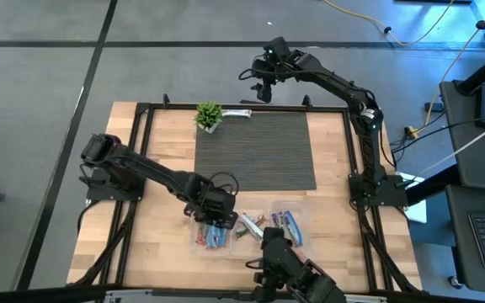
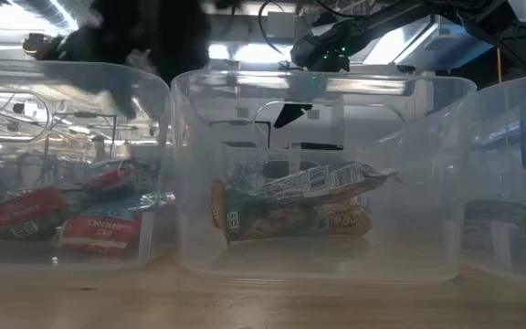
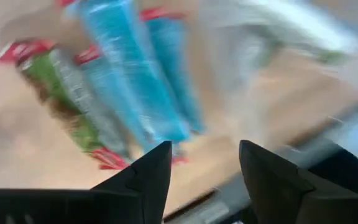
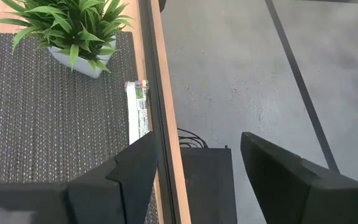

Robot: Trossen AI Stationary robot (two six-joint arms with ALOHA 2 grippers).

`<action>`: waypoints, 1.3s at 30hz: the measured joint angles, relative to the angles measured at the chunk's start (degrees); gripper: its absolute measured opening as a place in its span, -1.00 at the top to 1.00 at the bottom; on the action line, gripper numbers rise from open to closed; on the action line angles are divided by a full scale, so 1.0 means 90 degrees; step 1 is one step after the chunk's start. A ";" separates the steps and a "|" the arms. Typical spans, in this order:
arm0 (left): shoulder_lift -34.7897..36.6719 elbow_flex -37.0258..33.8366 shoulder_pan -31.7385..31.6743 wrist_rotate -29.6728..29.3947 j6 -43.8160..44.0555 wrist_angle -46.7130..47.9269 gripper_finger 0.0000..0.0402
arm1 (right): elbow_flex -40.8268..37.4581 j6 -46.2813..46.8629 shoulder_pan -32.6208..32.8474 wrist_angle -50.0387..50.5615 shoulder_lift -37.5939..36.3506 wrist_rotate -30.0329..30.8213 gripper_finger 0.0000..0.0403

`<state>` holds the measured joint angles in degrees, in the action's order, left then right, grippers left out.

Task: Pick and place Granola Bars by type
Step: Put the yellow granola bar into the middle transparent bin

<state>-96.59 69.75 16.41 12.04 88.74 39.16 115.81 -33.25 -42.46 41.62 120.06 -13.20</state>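
Above the leftmost bin, the left gripper stands with fingers parted and empty over the blue bars, so probably next comes the silver bar by the plant, near the right gripper, also parted.

A light wooden table carries a dark ribbed mat across its middle and far part. At the mat's far edge stand a small green potted plant and, just beside it, one silver-white granola bar. Three clear plastic bins sit in a row along the near edge
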 joint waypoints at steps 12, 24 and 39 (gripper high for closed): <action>0.1471 0.0114 -0.2017 -0.1276 -0.4012 0.0320 0.11 | 0.0000 0.0111 0.0002 0.0901 -0.0789 0.0007 -0.16; 0.0793 0.0117 -0.5679 0.0574 -0.9759 -0.2081 0.12 | 0.0000 0.1150 -0.0222 0.1495 -0.1961 0.0193 -0.16; -0.1993 0.1884 -0.6864 0.1284 -1.2798 -0.1406 0.12 | 0.0000 0.2603 -0.0175 0.1674 -0.2017 0.0992 -0.16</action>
<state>-114.53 86.71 -45.36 23.60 -26.45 26.50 115.81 -9.82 -44.03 56.68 101.91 -4.27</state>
